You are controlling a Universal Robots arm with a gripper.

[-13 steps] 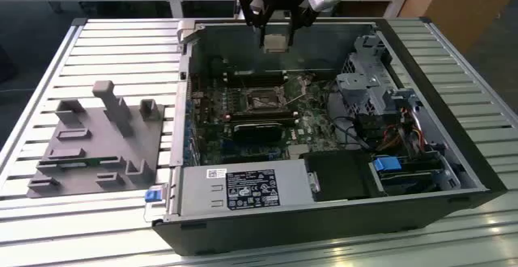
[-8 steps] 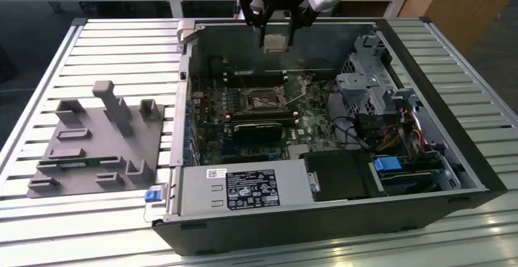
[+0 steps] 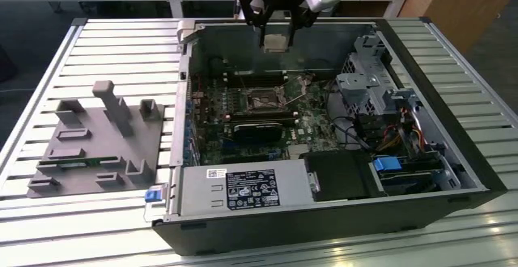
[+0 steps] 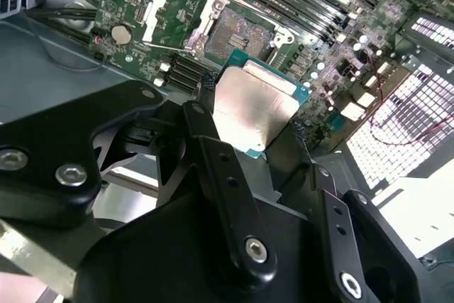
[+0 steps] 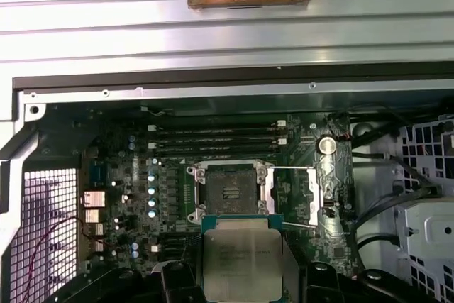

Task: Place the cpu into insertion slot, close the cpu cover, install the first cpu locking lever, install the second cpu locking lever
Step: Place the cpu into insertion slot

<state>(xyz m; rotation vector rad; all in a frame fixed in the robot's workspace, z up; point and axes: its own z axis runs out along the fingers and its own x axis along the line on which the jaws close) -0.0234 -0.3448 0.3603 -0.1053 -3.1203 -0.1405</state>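
One cpu (image 4: 252,108) — square, pale-silver, teal-edged

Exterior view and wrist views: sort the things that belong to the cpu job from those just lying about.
Job: black gripper, shut on pale silver square cpu; dark square insertion slot with silvery rim; thin silvery frame cpu cover, open beside it.
Lying about: grey plastic fixture plate; silvery labelled power supply box; long black rectangular block.
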